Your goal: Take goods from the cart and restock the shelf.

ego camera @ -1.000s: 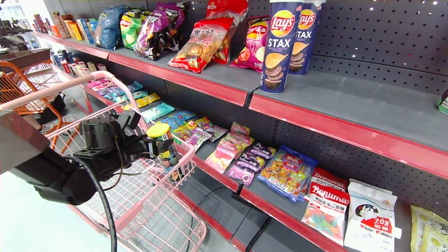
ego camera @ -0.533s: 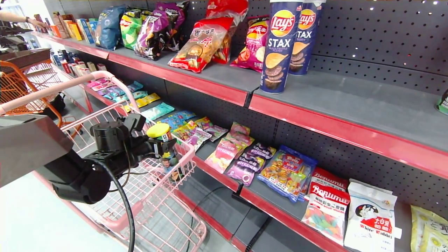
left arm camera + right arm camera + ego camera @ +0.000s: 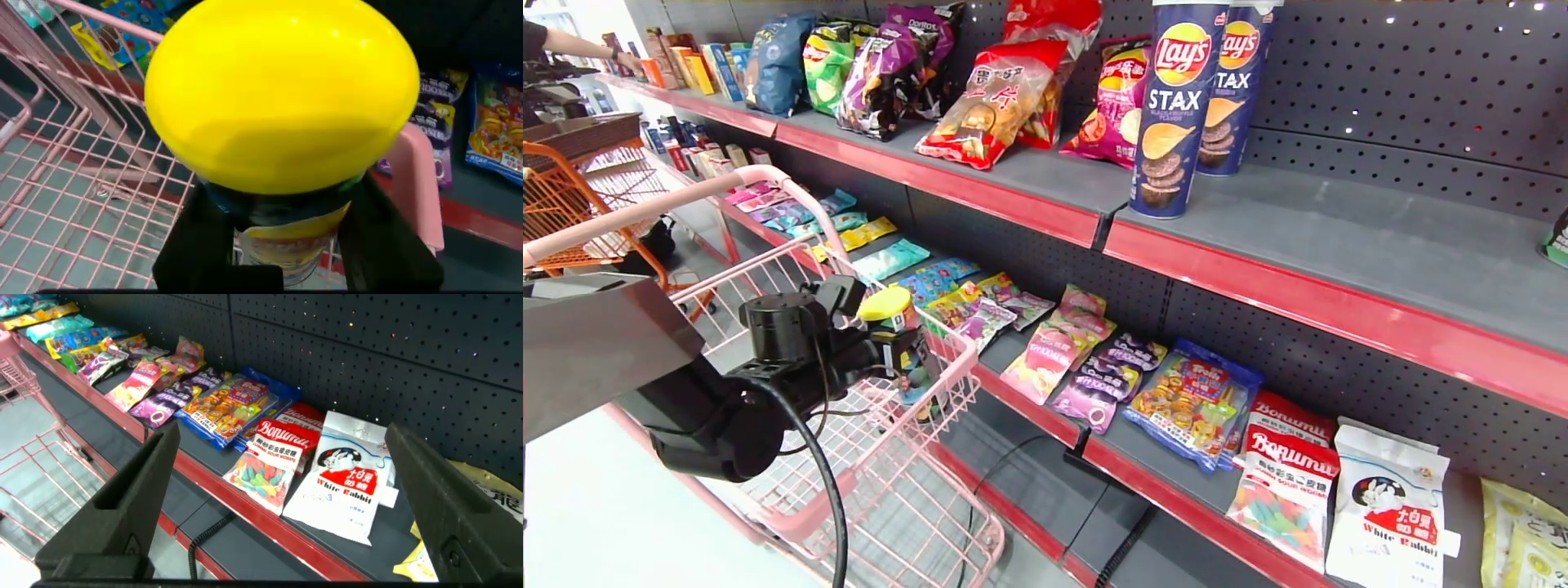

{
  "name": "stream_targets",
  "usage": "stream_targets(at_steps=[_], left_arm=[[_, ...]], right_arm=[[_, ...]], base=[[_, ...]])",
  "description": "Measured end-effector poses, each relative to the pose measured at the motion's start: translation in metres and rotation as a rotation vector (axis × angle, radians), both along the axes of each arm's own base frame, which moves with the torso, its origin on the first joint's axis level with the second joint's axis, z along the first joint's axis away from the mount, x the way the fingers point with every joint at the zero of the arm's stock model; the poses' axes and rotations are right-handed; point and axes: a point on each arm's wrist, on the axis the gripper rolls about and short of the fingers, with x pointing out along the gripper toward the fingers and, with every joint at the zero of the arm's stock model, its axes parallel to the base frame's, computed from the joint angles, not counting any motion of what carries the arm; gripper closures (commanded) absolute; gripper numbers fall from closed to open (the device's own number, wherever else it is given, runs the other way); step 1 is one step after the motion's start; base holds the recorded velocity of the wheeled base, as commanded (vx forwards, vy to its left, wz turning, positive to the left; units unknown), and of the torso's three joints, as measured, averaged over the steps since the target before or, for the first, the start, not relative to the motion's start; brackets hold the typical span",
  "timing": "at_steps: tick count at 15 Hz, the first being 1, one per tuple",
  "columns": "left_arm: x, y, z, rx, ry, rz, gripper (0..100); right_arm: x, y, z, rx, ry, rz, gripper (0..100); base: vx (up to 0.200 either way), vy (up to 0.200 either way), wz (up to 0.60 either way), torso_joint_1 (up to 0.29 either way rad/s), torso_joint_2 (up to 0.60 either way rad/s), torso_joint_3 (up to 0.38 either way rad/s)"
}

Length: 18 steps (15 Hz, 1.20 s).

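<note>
My left gripper is shut on a tall chip can with a yellow lid, holding it upright over the pink cart, just inside the cart's rim on the shelf side. In the left wrist view the yellow lid sits between my dark fingers. Two dark blue chip cans stand on the upper grey shelf. My right gripper hangs open in front of the lower shelf, with candy bags beyond it.
Snack bags line the upper shelf to the left of the blue cans; bare shelf lies to their right. The lower shelf carries flat candy packs. An orange cart stands behind the pink one.
My left arm has shifted slightly, coming down a little and closing on the yellow-lidded can over the cart. The shelf goods have not moved.
</note>
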Motion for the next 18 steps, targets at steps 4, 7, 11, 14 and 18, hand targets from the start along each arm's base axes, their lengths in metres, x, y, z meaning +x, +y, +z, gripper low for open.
stream_targets(at_steps=[4,7,11,14,18], left_arm=[[-0.026,0.014,0.048,0.004,0.051,0.024,100],[-0.067,0.029,0.116,-0.008,0.038,0.038,100],[-0.158,0.04,0.191,-0.019,-0.025,0.036,100],[-0.235,0.044,0.204,-0.022,-0.084,0.031,100],[-0.308,0.048,0.176,-0.007,-0.111,0.023,100]], right_arm=[[0.0,0.0,0.0,0.0,0.0,0.0,0],[0.0,0.0,0.0,0.0,0.0,0.001,0],[0.0,0.0,0.0,0.001,-0.001,0.001,0],[0.0,0.0,0.0,0.0,0.0,0.0,0],[0.0,0.0,0.0,0.0,0.0,0.0,0]], base=[[0.0,0.0,0.0,0.0,0.0,0.0],[0.0,0.0,0.0,0.0,0.0,0.0],[0.0,0.0,0.0,0.0,0.0,0.0],[0.0,0.0,0.0,0.071,-0.24,-0.159],[0.0,0.0,0.0,0.163,-0.49,-0.321]])
